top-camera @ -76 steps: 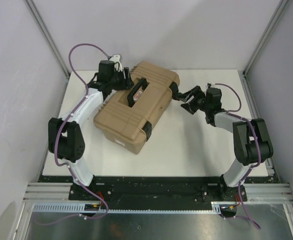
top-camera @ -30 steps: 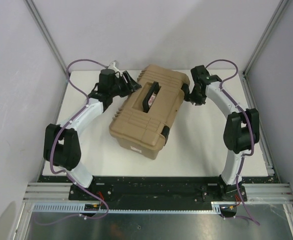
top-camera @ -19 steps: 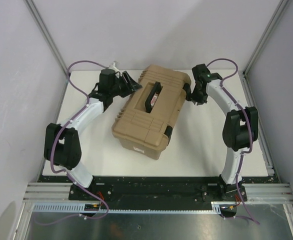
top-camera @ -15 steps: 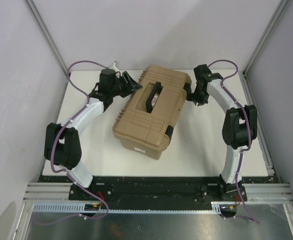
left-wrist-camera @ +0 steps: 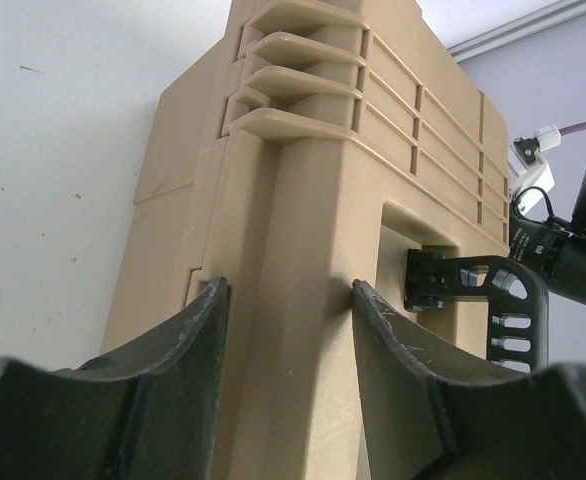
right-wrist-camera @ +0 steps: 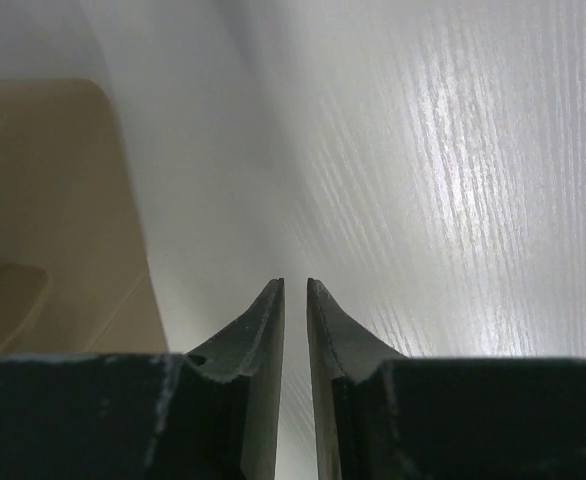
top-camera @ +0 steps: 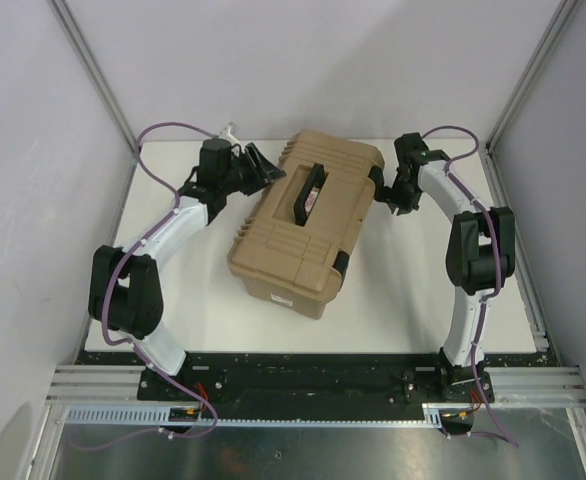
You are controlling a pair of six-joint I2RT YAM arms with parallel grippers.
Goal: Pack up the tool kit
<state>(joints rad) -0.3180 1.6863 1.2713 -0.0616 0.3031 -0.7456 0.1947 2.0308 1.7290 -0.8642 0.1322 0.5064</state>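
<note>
Closed tan ribbed toolbox, black lid handle, left claw spread astride its lid edge, right claw closed, empty

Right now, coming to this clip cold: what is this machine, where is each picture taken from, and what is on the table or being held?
These are two robot arms, bolted at the near table edge. One picture looks down from above and behind them. The other two come from a camera on each wrist. On the white table lies one closed tan toolbox with a black handle. The left gripper straddles the lid's edge on one long side of the box; I cannot tell whether it is squeezing. The right gripper, its fingers nearly together and empty, sits by the opposite side.
</note>
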